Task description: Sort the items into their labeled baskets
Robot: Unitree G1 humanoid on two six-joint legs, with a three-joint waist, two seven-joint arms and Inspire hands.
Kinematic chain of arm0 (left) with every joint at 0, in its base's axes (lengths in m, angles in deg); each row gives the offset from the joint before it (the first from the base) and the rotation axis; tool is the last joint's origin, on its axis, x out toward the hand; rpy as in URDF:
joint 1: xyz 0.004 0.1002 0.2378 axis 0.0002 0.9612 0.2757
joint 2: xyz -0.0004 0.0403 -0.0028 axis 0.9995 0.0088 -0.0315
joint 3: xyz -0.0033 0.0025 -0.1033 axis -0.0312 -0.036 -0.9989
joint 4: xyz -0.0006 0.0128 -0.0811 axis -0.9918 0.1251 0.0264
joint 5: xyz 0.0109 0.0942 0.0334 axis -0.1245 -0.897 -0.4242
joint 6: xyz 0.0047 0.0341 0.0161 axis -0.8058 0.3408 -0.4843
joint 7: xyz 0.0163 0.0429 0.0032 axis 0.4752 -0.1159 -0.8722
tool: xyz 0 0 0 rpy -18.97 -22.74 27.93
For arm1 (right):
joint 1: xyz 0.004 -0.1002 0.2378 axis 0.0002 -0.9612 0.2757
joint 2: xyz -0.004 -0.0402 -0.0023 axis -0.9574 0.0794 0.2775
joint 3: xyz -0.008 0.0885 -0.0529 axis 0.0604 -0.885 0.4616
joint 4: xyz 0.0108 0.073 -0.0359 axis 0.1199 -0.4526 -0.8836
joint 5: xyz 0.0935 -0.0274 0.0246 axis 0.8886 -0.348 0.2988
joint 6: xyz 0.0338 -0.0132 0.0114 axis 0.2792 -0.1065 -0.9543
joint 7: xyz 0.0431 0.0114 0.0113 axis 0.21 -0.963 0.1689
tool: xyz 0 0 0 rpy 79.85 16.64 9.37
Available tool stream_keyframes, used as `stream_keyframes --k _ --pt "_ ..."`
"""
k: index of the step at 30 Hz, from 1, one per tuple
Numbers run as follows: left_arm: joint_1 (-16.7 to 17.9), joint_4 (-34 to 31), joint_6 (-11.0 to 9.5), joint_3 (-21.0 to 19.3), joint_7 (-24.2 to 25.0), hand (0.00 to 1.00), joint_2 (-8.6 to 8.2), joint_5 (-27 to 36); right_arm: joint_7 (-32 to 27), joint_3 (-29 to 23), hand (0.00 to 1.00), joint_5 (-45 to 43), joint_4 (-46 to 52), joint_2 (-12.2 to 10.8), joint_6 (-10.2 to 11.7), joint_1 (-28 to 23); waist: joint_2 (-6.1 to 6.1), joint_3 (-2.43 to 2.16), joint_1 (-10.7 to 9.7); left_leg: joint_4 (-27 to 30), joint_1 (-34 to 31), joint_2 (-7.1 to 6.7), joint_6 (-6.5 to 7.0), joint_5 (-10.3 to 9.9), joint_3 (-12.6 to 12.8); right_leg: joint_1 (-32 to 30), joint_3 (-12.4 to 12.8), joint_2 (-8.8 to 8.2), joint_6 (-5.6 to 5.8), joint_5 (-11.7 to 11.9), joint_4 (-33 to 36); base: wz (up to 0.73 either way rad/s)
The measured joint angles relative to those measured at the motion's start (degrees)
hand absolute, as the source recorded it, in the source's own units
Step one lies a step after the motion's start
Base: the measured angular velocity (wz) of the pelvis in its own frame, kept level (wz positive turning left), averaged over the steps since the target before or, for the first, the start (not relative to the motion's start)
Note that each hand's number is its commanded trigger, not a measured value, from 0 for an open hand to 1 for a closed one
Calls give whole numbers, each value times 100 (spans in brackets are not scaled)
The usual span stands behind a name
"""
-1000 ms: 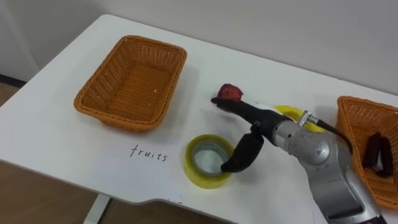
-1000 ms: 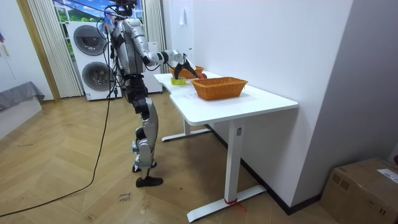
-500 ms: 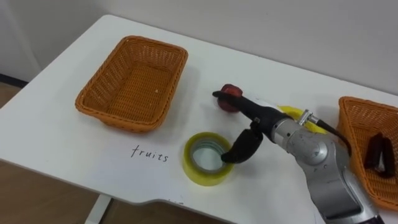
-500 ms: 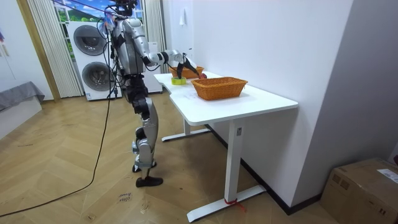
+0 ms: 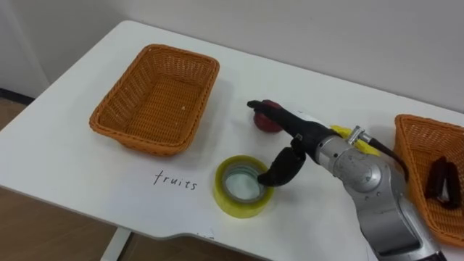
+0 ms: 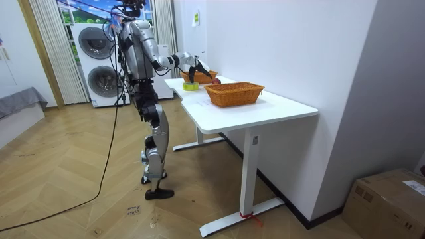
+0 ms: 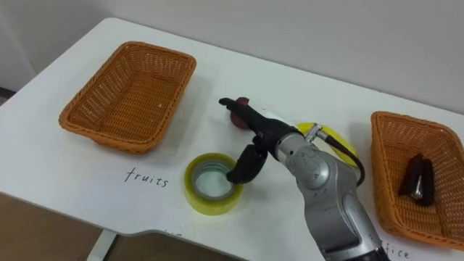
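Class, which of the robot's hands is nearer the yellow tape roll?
Right. The right hand hangs just above the tape roll, thumb over its rim, fingers stretched toward the red fruit. The left hand is nowhere on the tabletop around it.

counter showing plain white w/ black handwriting. left basket & right basket both showing orange weave. tape roll looking see-thru yellow, fruit dark red. right hand showing black.

Home: stacked washers, curtain, parquet floor.
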Motion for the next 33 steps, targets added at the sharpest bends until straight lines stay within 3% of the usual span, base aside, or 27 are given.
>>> stream_keyframes --k 11,22,33 --pt "9 -5 4 6 0 0 0 -79 4 25 0 82 0 -24 -1 -1 -11 12 19 -6 -1 1 1 -1 -2 0 -24 -26 0 0 0 0" --pt "-85 146 56 9 16 0 -15 -105 -50 248 0 761 -258 -138 0 0 -50 79 181 -6 -9 -2 1 -2 -31 5 -103 -13 4 2 -2 1" --pt "-220 106 217 2 265 0 -12 -212 -176 344 0 164 -582 -319 -13 -1 -43 83 212 7 -65 -6 0 -3 -134 -16 -152 -8 5 1 -12 4"
